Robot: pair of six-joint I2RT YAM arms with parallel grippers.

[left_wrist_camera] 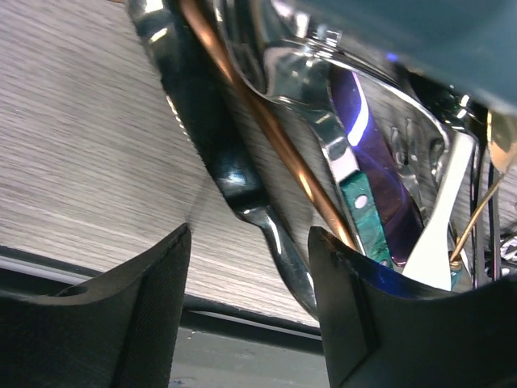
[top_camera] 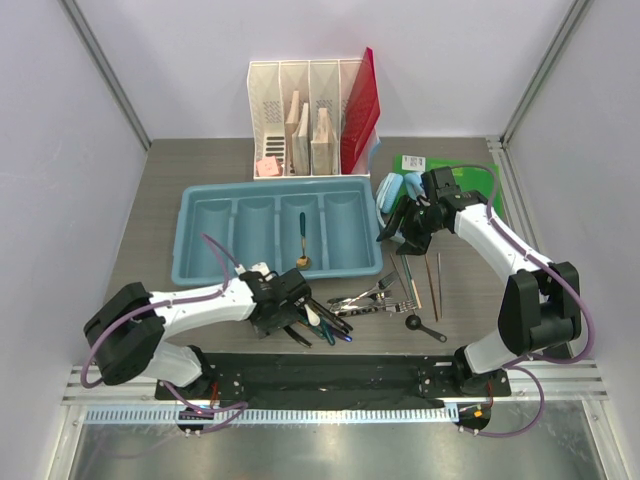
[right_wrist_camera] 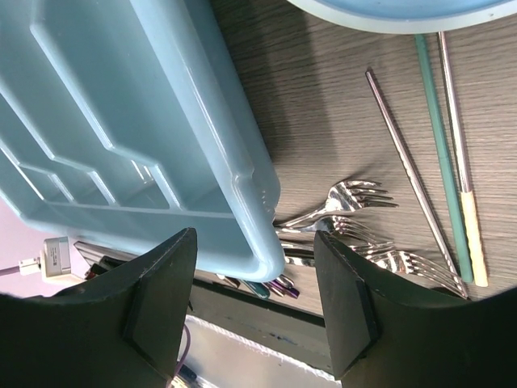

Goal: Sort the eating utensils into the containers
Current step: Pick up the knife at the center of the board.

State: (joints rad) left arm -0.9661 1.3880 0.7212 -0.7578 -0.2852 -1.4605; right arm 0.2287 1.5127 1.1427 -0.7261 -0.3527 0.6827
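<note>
One spoon in four-compartment tray

The top view is bright and evenly lit by soft light from above. The table carries only faint, soft-edged shadows under the arms, and the pale walls look slightly washed out. The rail near the bottom edge looks straight, with little bending.

The left wrist view is so close that the cutlery is blurred, with hard white glare and a violet sheen on the steel. The fingers of the left gripper are nearly black.

The right wrist view is sharper. The tray throws a broad, soft shadow on the table beside it and the forks glint. The fingers of the right gripper are dark and slightly soft.
</note>
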